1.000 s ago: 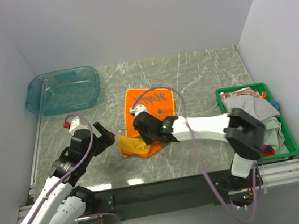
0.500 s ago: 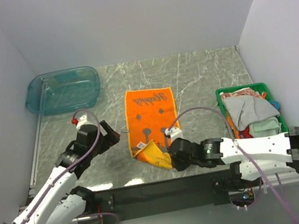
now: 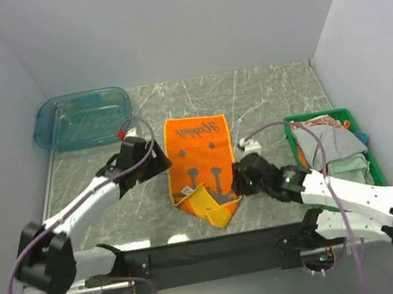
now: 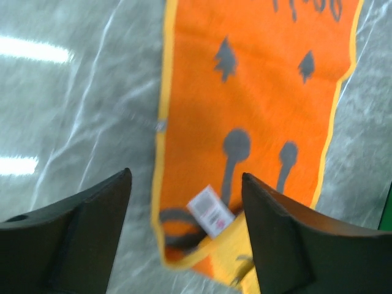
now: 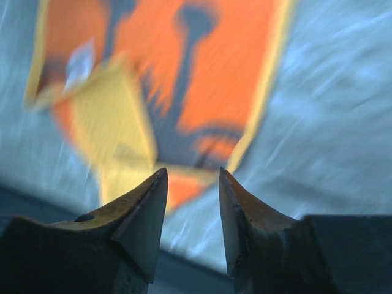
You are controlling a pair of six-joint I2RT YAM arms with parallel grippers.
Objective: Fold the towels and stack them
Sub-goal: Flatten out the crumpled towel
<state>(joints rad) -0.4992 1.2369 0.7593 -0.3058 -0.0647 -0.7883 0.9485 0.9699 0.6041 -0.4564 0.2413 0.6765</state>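
Observation:
An orange towel point(image 3: 198, 158) with grey patterns and a yellow border lies flat in the middle of the table, its near corner folded over to show the yellow back point(image 3: 214, 206). It fills the left wrist view point(image 4: 257, 104) and shows blurred in the right wrist view point(image 5: 184, 79). My left gripper point(image 3: 160, 162) is open and empty just left of the towel's left edge. My right gripper point(image 3: 240, 176) is open and empty at the towel's near right corner. More towels, grey point(image 3: 328, 144) and pale green point(image 3: 351, 166), lie in the green crate point(image 3: 379, 184).
A clear teal plastic tub point(image 3: 83, 118) stands at the back left. The green crate sits at the right edge. White walls close in the table on three sides. A black rail point(image 3: 213, 246) runs along the near edge.
The left gripper has moved down and right to the towel's left edge. The right gripper has let go of the towel's near end and moved right and back; the towel lies flatter.

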